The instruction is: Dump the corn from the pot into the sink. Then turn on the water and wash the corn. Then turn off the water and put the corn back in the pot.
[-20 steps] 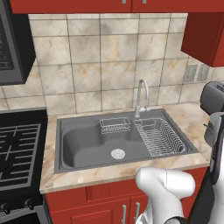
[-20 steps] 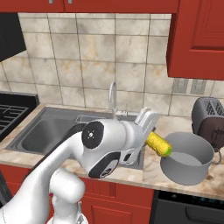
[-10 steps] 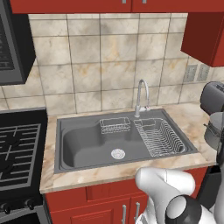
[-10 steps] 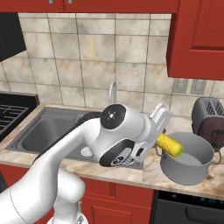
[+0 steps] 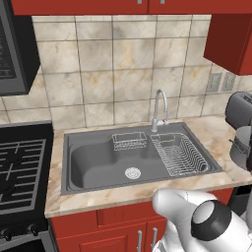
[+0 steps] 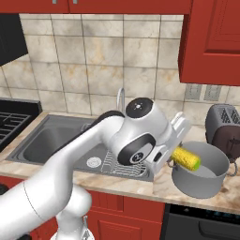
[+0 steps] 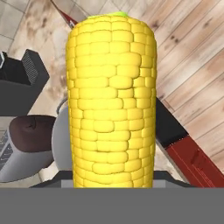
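Note:
The yellow corn (image 6: 186, 158) is clamped in my gripper (image 6: 178, 154), which is shut on it. The cob hangs tilted over the left rim of the grey metal pot (image 6: 202, 177), which stands on the counter right of the sink (image 6: 44, 142). In the hand view the corn (image 7: 112, 100) stands upright between the fingers, with its greenish end at the top. From the left base camera the sink (image 5: 98, 162) holds nothing loose around its silver drain (image 5: 132, 173), and the pot (image 5: 242, 149) peeks in at the right edge. No water runs from the chrome tap (image 5: 157, 105).
A dark toaster (image 6: 224, 125) stands behind the pot against the tiled wall. Wire racks (image 5: 180, 154) fill the right part of the sink. A stove (image 5: 19, 167) lies left of the sink, and red cabinets hang above.
My arm has swung right with the corn, from beside the pot to over its left rim. The wrist has turned on the way.

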Controlling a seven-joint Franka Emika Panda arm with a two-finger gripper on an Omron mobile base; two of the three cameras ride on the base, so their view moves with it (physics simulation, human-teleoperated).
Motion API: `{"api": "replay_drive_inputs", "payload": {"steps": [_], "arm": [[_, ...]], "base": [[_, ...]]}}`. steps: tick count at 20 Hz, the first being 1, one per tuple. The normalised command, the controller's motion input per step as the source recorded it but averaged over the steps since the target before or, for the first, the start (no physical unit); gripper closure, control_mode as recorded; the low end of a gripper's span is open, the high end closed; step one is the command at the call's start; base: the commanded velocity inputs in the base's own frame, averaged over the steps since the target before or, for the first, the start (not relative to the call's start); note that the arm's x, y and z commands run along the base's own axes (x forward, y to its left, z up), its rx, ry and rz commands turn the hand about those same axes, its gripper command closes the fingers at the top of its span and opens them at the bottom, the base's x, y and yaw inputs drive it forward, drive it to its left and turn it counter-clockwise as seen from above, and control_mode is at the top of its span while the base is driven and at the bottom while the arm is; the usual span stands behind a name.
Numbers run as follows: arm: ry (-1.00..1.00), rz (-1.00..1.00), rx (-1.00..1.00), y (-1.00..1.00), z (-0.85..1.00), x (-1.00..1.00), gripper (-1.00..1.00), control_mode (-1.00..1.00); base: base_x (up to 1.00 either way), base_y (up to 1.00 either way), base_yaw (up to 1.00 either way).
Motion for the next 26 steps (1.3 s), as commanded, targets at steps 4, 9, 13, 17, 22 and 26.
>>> {"api": "replay_drive_inputs", "payload": {"steps": [4, 9, 13, 17, 22, 26], "arm": [[0.00, 0.00, 0.00, 0.00, 0.00, 0.11, 1.00, -1.00], [0.00, 0.03, 0.00, 0.00, 0.00, 0.37, 1.00, -1.00], [0.00, 0.05, 0.01, -0.01, -0.09, 0.24, 1.00, -1.00], [0.00, 0.06, 0.03, -0.17, -0.17, 0.23, 1.00, -1.00], [0.00, 0.08, 0.08, -0.35, -0.13, 0.31, 1.00, -1.00], [0.02, 0.08, 0.05, -0.31, -0.21, 0.32, 1.00, -1.00]], "base": [[0.00, 0.00, 0.00], [0.00, 0.00, 0.00], [0.00, 0.00, 0.00], [0.00, 0.00, 0.00], [0.00, 0.00, 0.00], [0.00, 0.00, 0.00]]}}
